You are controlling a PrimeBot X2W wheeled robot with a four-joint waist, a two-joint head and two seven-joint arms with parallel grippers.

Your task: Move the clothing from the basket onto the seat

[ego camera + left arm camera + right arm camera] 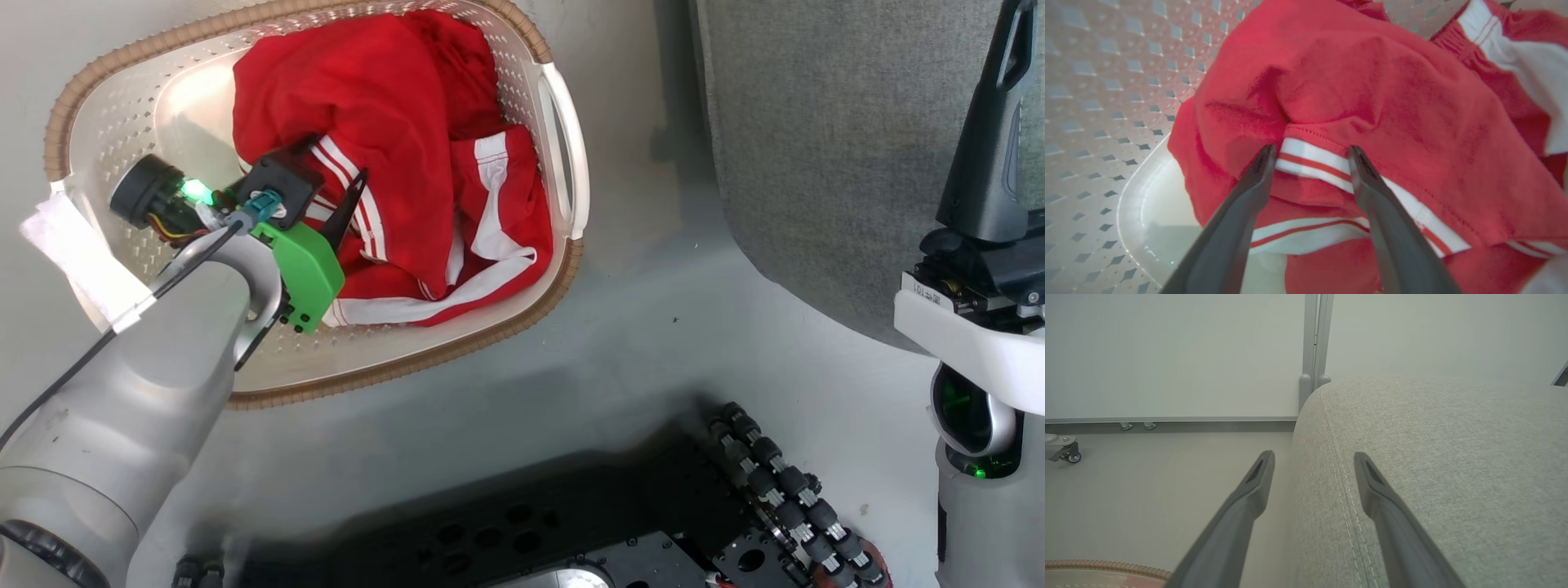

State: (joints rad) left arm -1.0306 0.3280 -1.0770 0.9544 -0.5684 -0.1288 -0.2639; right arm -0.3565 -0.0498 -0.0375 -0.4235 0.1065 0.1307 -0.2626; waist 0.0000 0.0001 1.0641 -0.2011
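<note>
The clothing (pixel 367 122) lies bunched inside the basket (pixel 114 131)

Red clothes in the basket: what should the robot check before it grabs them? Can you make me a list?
1. Left gripper open: ok.
2. Its fingers straddle the white-striped fold of the clothing: ok.
3. Fabric pinched firmly: not ok, jaws stand apart.
4. Both garments caught: cannot tell.
5. Seat beside the basket free where it shows: ok.
6. Right gripper open, away from the basket: ok.
</note>
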